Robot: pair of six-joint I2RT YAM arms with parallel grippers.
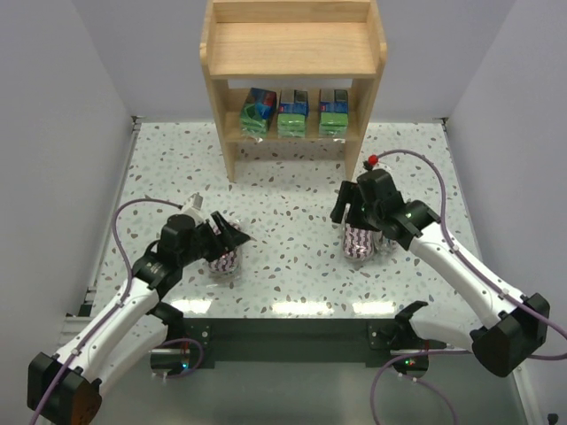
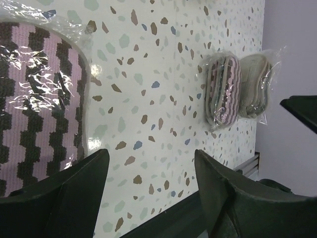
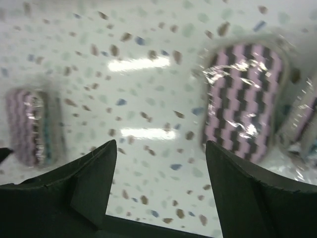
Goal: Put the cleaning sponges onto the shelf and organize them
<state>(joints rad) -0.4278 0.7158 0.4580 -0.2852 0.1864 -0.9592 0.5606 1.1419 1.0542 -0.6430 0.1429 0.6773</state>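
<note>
Both grippers open and empty: three packs on the shelf, three pads on the table.

Top view: the shelf (image 1: 292, 53) stands at upper centre, with three green-and-blue packs (image 1: 292, 112) in a row on its lower tier. The left gripper (image 1: 229, 235) is at lower left over the lone pad (image 1: 223, 258), and the right gripper (image 1: 354, 221) is right of centre over the pad pair (image 1: 359, 241) on the speckled table (image 1: 292, 274).
Left wrist: fingers spread wide, lone pad at upper left, pair touching at right.
Right wrist: fingers wide, pair at upper right, blurred lone pad at left.

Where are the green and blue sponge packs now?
Top view: the three green-and-blue sponge packs stand side by side on the lower tier of the wooden shelf, at the table far edge.
</note>
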